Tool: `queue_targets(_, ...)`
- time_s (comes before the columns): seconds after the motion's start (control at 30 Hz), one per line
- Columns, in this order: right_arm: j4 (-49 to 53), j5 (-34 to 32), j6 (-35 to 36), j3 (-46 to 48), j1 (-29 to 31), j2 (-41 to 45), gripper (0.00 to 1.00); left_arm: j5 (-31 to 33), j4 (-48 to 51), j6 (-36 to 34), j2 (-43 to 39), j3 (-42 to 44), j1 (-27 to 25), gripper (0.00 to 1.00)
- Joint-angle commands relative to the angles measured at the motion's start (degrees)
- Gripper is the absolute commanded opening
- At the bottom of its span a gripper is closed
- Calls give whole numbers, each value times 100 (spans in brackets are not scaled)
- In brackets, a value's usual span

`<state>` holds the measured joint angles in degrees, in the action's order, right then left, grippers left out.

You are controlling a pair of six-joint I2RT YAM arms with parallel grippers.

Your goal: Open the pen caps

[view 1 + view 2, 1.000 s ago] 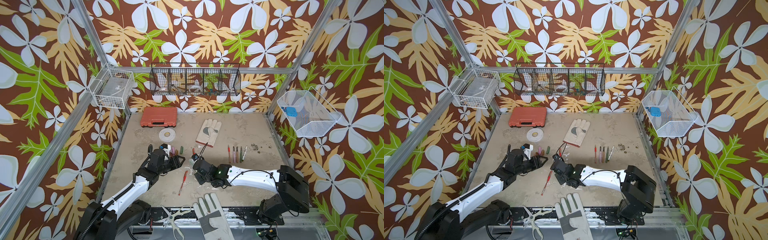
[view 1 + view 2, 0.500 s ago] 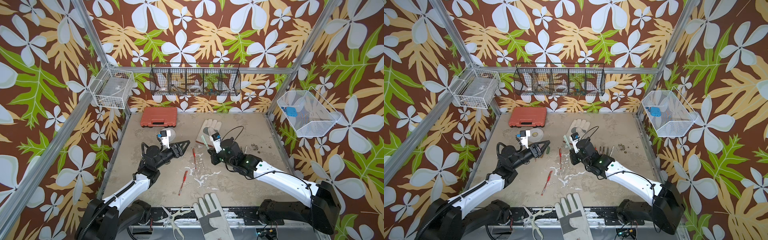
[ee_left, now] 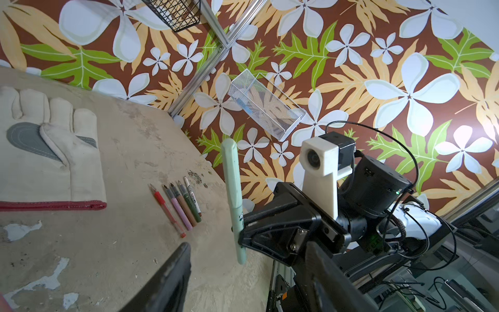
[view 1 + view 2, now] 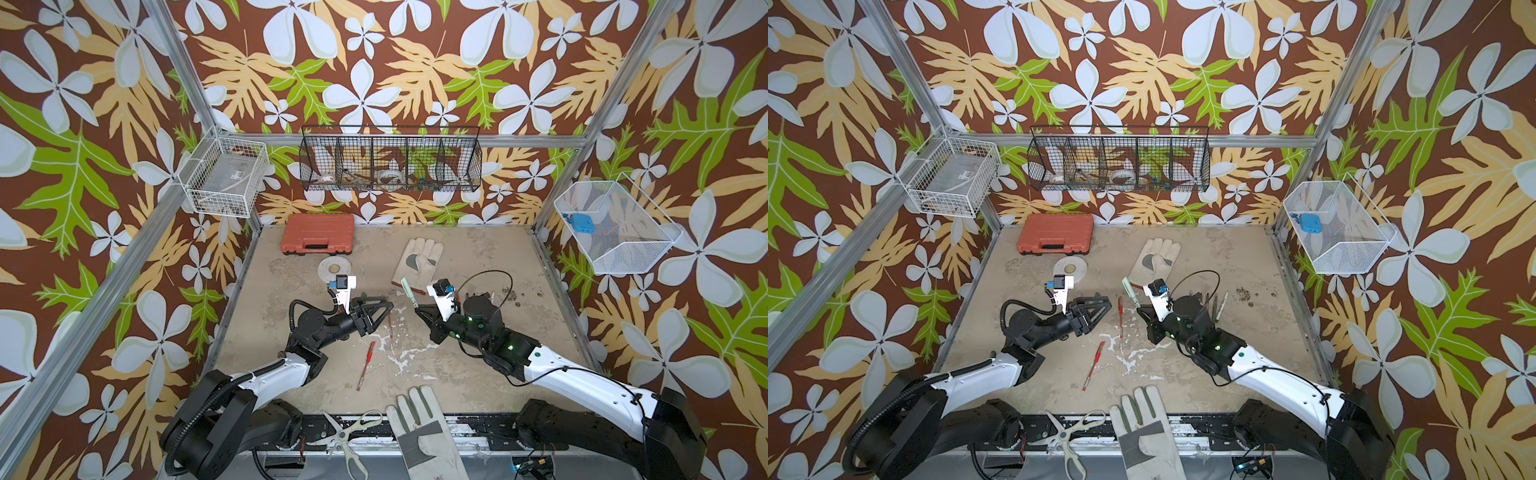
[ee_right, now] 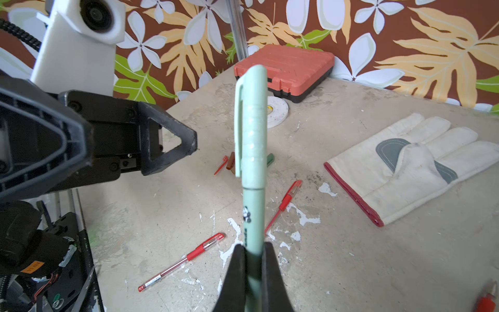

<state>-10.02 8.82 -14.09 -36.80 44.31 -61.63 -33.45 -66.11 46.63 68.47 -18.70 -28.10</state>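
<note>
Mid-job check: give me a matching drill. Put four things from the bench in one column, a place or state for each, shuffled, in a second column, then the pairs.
1. mint pen
2. left claw
3. scissors
4. orange case

A. open, holding nothing
B. far back, lid closed
C. gripped in the right claw, cap on
D. at the very front

Pairs: 1-C, 2-A, 3-D, 4-B

White shells and black joints are seen on the left arm [image 4: 270, 374] and right arm [image 4: 582, 378]. The left gripper [image 3: 248, 244] and right gripper [image 5: 253, 248] are black, each topped by a white camera mount [image 3: 320, 162].
</note>
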Motion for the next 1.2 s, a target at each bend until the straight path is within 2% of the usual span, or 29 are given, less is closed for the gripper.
queue_targets(0.0, -461, 488, 72, 75, 7, 7, 1, 70, 127, -450, -193, -5, -16, 68)
queue_targets(0.23, -816, 1215, 88, 186, 55, -100, 1, 296, 622, -799, -553, 39, -47, 64)
queue_targets(0.43, -747, 835, 431, 149, 470, -132, 2, 231, 652, -727, -459, -8, -51, 54)
queue_targets(0.53, -620, 397, 639, 80, 739, -183, 1, 154, 600, -716, -422, -4, -53, 48)
queue_targets(0.63, -556, 127, 740, 50, 868, -249, 1, 125, 592, -711, -392, -23, -47, 41)
queue_targets(0.7, -536, 47, 769, 24, 902, -274, 1, 80, 559, -661, -370, -33, -47, 31)
queue_targets(0.83, -545, -65, 802, 31, 956, -297, 1, 73, 450, -567, -377, 7, -49, 16)
queue_targets(1.0, -571, -81, 802, 39, 965, -271, 2, 58, 415, -528, -401, 9, -47, 4)
queue_targets(1.03, -568, -77, 811, 42, 961, -260, 5, 65, 414, -537, -416, 24, -49, 1)
queue_targets(1.1, -470, -91, 802, -10, 964, -242, 24, 91, 447, -590, -471, 50, -47, 0)
queue_targets(1.17, -458, -6, 818, -1, 957, -187, 39, 96, 485, -672, -495, 66, -47, 0)
